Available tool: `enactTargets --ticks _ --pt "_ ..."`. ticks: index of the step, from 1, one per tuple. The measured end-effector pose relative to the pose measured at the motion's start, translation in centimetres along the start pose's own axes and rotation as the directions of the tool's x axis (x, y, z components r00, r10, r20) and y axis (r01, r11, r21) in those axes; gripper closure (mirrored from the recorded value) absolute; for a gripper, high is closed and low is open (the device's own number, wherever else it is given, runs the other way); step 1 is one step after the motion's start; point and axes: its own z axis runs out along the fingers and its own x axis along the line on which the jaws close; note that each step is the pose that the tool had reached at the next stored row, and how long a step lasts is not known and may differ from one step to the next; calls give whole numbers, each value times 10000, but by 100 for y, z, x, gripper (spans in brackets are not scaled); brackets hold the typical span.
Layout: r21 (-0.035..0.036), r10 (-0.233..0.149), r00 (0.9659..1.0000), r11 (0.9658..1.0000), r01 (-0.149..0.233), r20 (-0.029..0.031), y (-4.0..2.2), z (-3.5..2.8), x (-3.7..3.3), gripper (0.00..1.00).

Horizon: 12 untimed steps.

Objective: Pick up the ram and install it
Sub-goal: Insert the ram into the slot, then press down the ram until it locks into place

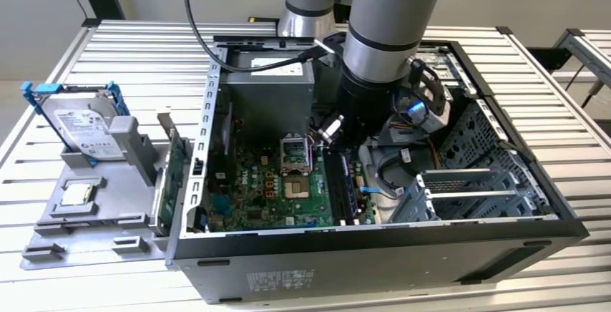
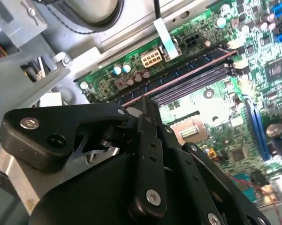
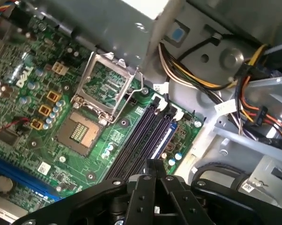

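The ram (image 1: 348, 183) is a long dark blue-green stick standing on edge in the motherboard's outer memory slot, beside the black slots (image 3: 138, 136). Its bluish face (image 3: 163, 138) shows in the first wrist view, and its thin top edge (image 2: 187, 70) in the second wrist view. My gripper (image 1: 333, 132) reaches down inside the open computer case, just above the far end of these slots. Its black fingertips (image 3: 150, 164) sit pressed together, and in both wrist views the gripper (image 2: 145, 107) looks shut with nothing visible between the fingers. Whether they touch the ram I cannot tell.
The green motherboard (image 1: 277, 183) has an open processor socket (image 3: 101, 89) next to the slots. Cable bundles (image 3: 201, 79) and a metal drive cage (image 1: 477, 183) crowd the exterior view's right. A silver hard drive (image 1: 86, 129) in a blue bracket stands outside the case (image 1: 382, 247), on the exterior view's left.
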Motion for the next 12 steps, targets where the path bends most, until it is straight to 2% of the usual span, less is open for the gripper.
enactTargets --ticks 1,2,5,9,12 --pt "-6 -175 9998 9998 175 -1 0 0 1 100" --pt "-19 -539 9985 9985 539 -3 1 0 2 100" --pt "-38 -1087 9941 9941 1087 -5 1 0 2 100" --pt "-62 -1769 9842 9842 1769 -7 1 0 2 100" --pt "-81 -2232 9748 9747 2232 -9 1 0 2 100"
